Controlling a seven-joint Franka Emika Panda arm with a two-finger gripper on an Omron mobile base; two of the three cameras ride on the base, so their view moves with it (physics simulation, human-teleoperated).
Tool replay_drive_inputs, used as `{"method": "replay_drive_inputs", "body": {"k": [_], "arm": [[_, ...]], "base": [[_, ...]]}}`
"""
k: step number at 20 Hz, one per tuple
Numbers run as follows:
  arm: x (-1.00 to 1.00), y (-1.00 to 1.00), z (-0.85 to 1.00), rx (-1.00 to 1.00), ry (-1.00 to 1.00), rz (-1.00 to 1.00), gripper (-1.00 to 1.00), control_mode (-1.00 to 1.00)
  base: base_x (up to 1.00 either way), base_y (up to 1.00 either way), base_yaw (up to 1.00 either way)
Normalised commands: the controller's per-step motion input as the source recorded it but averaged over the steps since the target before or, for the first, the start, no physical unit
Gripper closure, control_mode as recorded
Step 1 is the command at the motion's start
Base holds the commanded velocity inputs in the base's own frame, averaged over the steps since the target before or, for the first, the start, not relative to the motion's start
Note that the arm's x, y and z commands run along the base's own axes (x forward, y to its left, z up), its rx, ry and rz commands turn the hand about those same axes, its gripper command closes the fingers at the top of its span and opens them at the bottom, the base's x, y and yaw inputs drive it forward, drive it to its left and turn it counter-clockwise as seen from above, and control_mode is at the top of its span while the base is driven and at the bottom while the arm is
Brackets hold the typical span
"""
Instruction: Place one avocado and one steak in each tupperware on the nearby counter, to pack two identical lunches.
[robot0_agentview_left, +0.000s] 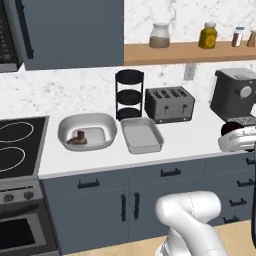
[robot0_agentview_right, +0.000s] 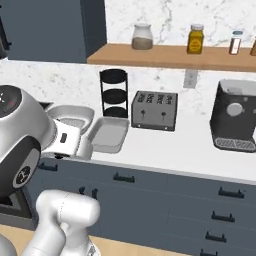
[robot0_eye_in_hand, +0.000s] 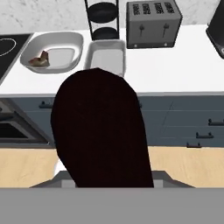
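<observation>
A large dark, almost black avocado (robot0_eye_in_hand: 100, 131) sits right in front of the hand camera and hides the fingertips. In the left base view the avocado (robot0_agentview_left: 235, 127) shows at the right edge, with my gripper (robot0_agentview_left: 231, 136) shut on it, off the counter's front edge. On the white counter (robot0_agentview_left: 190, 142) stand two tupperwares. The rounded white one (robot0_agentview_left: 87, 131) (robot0_eye_in_hand: 65, 41) holds a brown steak (robot0_agentview_left: 77, 138) (robot0_eye_in_hand: 39, 59). The rectangular grey one (robot0_agentview_left: 141, 134) (robot0_eye_in_hand: 105, 57) beside it has nothing in it.
Behind the tupperwares are a black three-tier stand (robot0_agentview_left: 129, 95) and a grey toaster (robot0_agentview_left: 170, 104). A coffee machine (robot0_agentview_left: 235, 92) is at the right and a black stovetop (robot0_agentview_left: 17, 145) at the left. A wooden shelf (robot0_agentview_left: 185, 52) carries jars.
</observation>
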Motion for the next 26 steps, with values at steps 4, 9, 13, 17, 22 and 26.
{"method": "replay_drive_inputs", "body": {"k": [4, 9, 13, 17, 22, 26], "arm": [[0.0, 0.0, 0.0, 0.0, 0.0, 0.0, 1.0, 1.0], [0.0, 0.0, 0.0, 0.0, 0.0, 0.0, 1.0, 1.0], [0.0, 0.0, 0.0, 0.0, 0.0, 0.0, 1.0, 1.0], [0.0, 0.0, 0.0, 0.0, 0.0, 0.0, 1.0, 1.0], [0.0, 0.0, 0.0, 0.0, 0.0, 0.0, 1.0, 1.0], [0.0, 0.0, 0.0, 0.0, 0.0, 0.0, 1.0, 1.0]], "base": [[0.0, 0.9, -0.05], [0.11, 0.68, -0.06], [0.59, 0.31, -0.07], [0.9, 0.19, -0.02], [0.21, 0.39, 0.0], [-0.01, 0.42, 0.0]]}}
